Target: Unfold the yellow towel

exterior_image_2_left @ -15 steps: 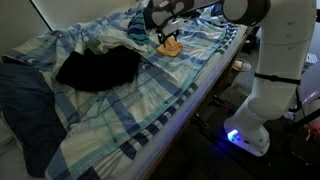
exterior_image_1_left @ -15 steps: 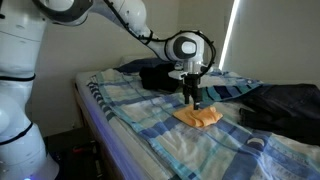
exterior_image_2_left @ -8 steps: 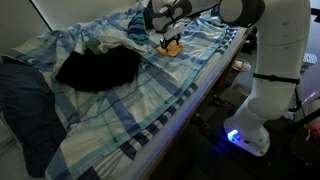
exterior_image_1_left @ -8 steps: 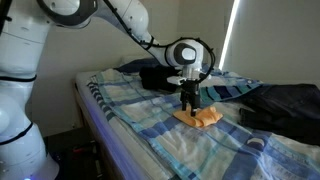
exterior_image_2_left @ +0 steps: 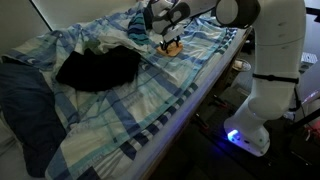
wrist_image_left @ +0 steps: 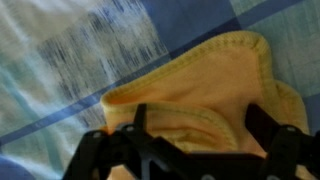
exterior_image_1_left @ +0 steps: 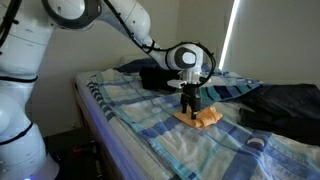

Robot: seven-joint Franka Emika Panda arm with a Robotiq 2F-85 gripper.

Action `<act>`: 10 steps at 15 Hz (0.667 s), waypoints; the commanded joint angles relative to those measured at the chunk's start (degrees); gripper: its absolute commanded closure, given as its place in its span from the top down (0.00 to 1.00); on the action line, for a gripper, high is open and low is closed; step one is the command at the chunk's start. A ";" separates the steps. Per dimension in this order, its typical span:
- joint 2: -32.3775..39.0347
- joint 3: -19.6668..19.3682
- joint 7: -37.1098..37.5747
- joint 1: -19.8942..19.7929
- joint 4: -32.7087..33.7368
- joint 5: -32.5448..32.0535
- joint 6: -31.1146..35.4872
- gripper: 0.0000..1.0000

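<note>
The yellow towel, folded into a small wad, was shown lying on the plaid-sheeted bed. The claw was held spread over it. The cloth was judged light, limp and unbreakable, best pinched at its stitched outer hem.
</note>
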 commanded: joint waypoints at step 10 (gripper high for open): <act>4.27 -1.04 0.82 0.39 4.29 -3.97 2.15 0.66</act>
